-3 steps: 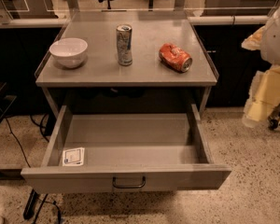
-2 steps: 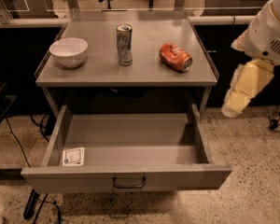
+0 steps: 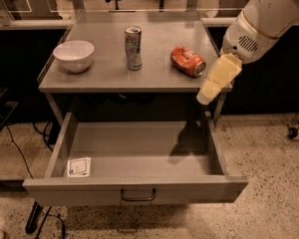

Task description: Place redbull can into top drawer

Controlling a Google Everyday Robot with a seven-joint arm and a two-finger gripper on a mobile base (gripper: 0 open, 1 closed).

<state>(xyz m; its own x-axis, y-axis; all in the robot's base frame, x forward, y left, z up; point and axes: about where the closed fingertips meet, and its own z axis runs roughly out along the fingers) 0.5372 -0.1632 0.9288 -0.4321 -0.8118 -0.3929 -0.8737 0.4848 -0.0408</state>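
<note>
The redbull can (image 3: 133, 48), slim, silver and blue, stands upright in the middle of the grey table top (image 3: 114, 76). The top drawer (image 3: 134, 156) is pulled open below it, with a dark wire handle on its front and a white sticker (image 3: 79, 167) at its left front corner. My gripper (image 3: 217, 79), with pale yellow fingers pointing down-left, hangs on the white arm at the table's right front edge, right of the can and above the drawer's right side. It holds nothing.
A white bowl (image 3: 74, 55) sits at the table's left. A crushed orange-red can (image 3: 188, 61) lies at the right, close to the gripper. A speckled floor surrounds the table, with cables at lower left and a caster wheel (image 3: 291, 132) at right.
My arm and gripper have swung in from the right edge of the view toward the table's right front corner. The cans, bowl and drawer have not moved.
</note>
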